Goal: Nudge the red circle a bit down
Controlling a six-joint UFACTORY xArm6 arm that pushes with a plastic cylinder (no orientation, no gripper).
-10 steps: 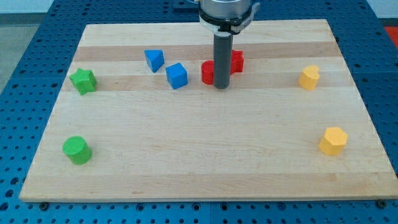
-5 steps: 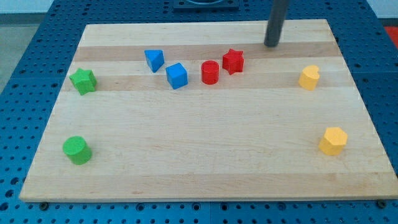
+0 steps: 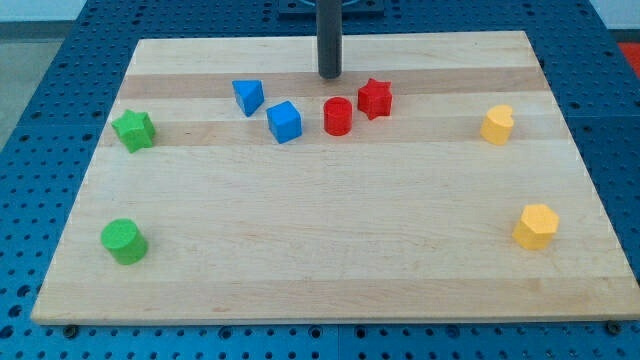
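My tip on board, just above red circle toward view's top, slightly left of it, not touching. Plain rod, no jaws to open/close; holds nothing. Red circle sits upper-centre, btwn blue cube at its left & red star at upper right. Blue triangle further left. Green star at left edge.

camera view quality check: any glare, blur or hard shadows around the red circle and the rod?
Camera view: even, soft light, no glare on the board; red circle sharp, with only a faint shadow; my tip, just above it, is in focus, no motion blur.
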